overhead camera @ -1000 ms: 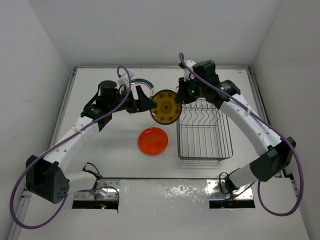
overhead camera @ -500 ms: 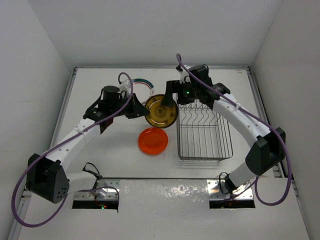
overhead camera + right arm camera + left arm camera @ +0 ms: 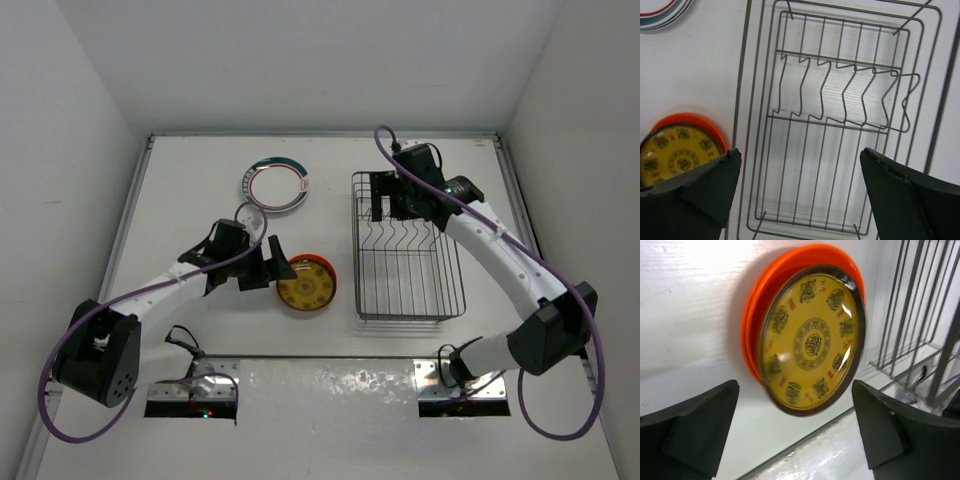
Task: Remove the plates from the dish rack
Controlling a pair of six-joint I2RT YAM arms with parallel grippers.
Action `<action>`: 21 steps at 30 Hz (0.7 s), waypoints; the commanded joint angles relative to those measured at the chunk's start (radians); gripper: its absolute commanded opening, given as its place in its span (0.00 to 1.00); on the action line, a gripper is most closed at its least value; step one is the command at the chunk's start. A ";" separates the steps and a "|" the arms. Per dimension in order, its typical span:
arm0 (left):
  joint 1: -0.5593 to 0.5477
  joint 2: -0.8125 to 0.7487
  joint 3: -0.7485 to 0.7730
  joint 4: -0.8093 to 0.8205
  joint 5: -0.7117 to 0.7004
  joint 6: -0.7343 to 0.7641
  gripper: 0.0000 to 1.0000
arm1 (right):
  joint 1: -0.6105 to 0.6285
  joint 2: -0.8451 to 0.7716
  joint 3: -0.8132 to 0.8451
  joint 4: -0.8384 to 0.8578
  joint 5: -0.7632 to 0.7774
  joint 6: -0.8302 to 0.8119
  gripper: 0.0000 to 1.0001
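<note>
A yellow patterned plate (image 3: pixel 306 288) lies on top of the plain orange plate (image 3: pixel 320 263), left of the dish rack (image 3: pixel 408 262). My left gripper (image 3: pixel 277 272) stands open just left of this stack, with nothing between its fingers (image 3: pixel 695 427). In the left wrist view the yellow plate (image 3: pixel 812 340) fills the middle, and the orange plate's rim (image 3: pixel 751 315) shows behind it. The wire rack (image 3: pixel 840 125) holds no plates, only its upright tines. My right gripper (image 3: pixel 386 196) hovers open over the rack's far end. A white plate with a green-and-red rim (image 3: pixel 275 185) lies at the back left.
The table's walls close in on the left, back and right. Metal mounting plates (image 3: pixel 330 385) run along the near edge by the arm bases. Purple cables trail from both arms.
My left gripper carried the yellow plate from beside the rack down onto the orange plate and opened. My right gripper let go, opened and drew back over the rack.
</note>
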State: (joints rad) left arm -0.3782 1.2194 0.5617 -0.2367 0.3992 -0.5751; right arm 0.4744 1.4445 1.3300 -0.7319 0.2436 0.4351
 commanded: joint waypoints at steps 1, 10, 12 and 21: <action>-0.007 -0.018 0.084 -0.027 -0.048 0.030 0.97 | 0.001 -0.074 -0.027 -0.035 0.074 -0.042 0.99; 0.002 -0.176 0.420 -0.452 -0.768 0.107 1.00 | 0.003 -0.426 -0.181 -0.138 0.184 -0.141 0.99; 0.018 -0.217 0.437 -0.467 -0.877 0.104 1.00 | 0.003 -0.501 -0.164 -0.214 0.247 -0.136 0.99; 0.030 -0.516 0.507 -0.561 -1.158 0.190 1.00 | 0.003 -0.751 -0.103 -0.414 0.381 -0.133 0.99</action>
State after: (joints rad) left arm -0.3573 0.7811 1.0241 -0.7349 -0.6224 -0.4393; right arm 0.4747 0.7338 1.1770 -1.0588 0.5419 0.3126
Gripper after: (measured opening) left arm 0.999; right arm 0.986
